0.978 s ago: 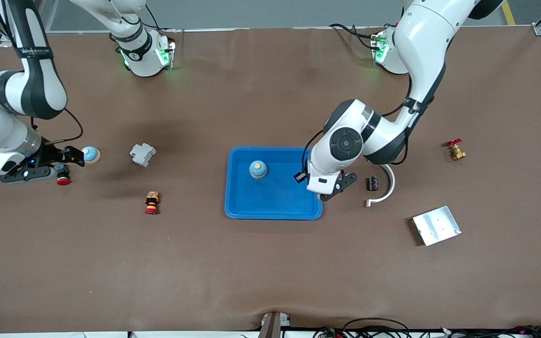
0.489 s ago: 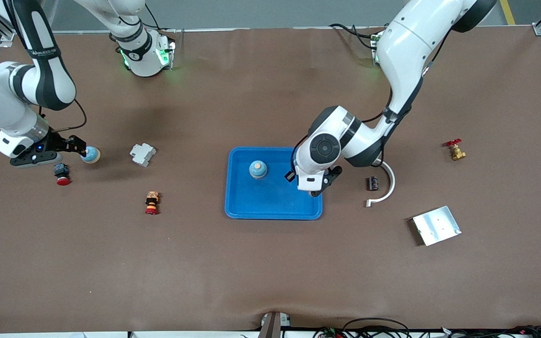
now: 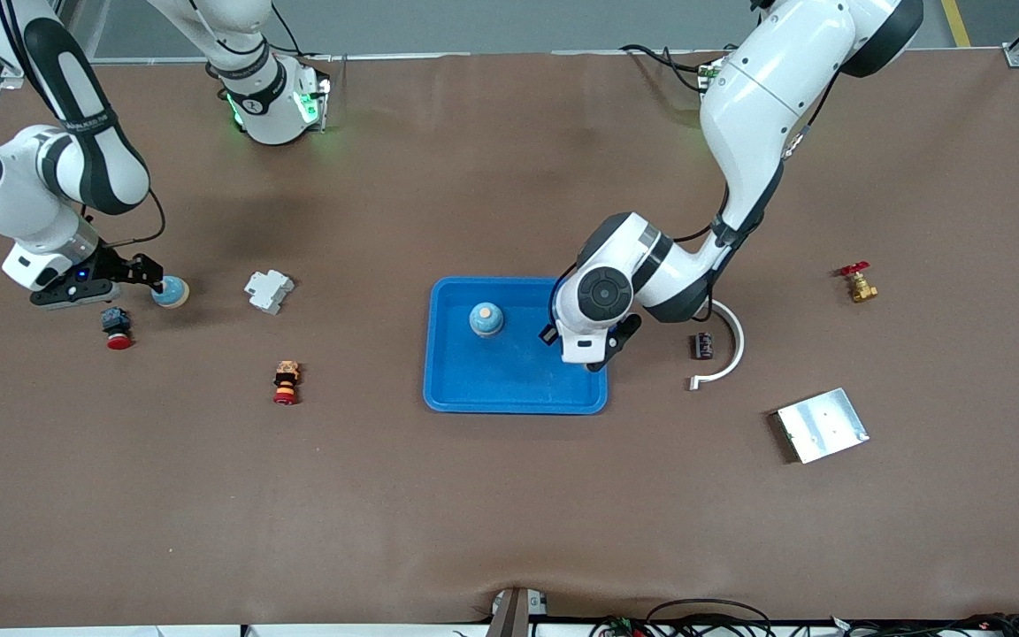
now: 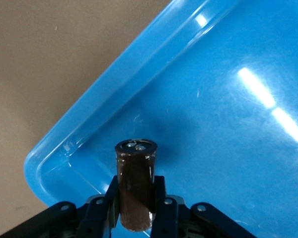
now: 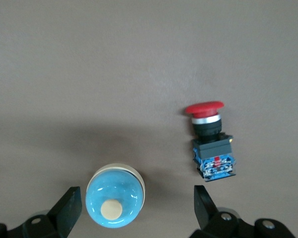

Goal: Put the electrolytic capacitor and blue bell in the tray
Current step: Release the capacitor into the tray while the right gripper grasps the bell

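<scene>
The right claw (image 3: pixel 158 285), having moved farther from the front camera than the red pushbutton (image 3: pixel 117 327), is standing released over a blue bell (image 3: pixel 171 292). The left claw (image 3: pixel 595 361), having shifted over the tray (image 3: pixel 509 398), is grasping the electrolytic capacitor (image 4: pixel 135 191) just inside its corner rim. Another blue bell (image 3: pixel 485 319) is sitting in the tray, bare floor between.

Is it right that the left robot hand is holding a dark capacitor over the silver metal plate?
Not quite. The left gripper does hold the dark capacitor, but over the blue tray, not the silver plate. The left wrist view shows it.
</scene>
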Robot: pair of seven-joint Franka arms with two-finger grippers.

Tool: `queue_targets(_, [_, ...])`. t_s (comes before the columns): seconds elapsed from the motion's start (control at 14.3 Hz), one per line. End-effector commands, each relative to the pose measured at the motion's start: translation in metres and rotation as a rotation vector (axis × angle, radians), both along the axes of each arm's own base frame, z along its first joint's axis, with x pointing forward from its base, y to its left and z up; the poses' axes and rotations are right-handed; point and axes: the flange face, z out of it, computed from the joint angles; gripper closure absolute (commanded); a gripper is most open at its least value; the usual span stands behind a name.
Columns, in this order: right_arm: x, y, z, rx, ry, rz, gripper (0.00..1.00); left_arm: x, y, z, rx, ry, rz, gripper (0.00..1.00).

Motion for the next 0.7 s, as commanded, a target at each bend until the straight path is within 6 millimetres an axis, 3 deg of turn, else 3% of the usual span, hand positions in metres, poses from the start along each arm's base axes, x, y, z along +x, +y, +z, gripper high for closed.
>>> queue_targets(0.0, [-0.005,0.003,-0.010,0.017,0.002,-0.001,0.00,-0.003,-0.007,-0.008,0.021,-0.006,0.000,1.00])
queue_targets(0.42, [-0.016,0.012,-0.034,0.040,0.003,-0.034,0.00,-0.005,-0.006,-0.015,0.026,0.002,-0.005,1.00])
queue_targets(0.56, [-0.018,0.016,-0.040,0.038,-0.006,-0.035,0.00,-0.005,-0.006,-0.014,0.034,-0.010,-0.018,0.76])
queue_targets(0.63, [-0.019,0.016,-0.042,0.041,-0.002,-0.040,0.00,-0.004,-0.006,-0.013,0.033,-0.012,-0.016,0.46])
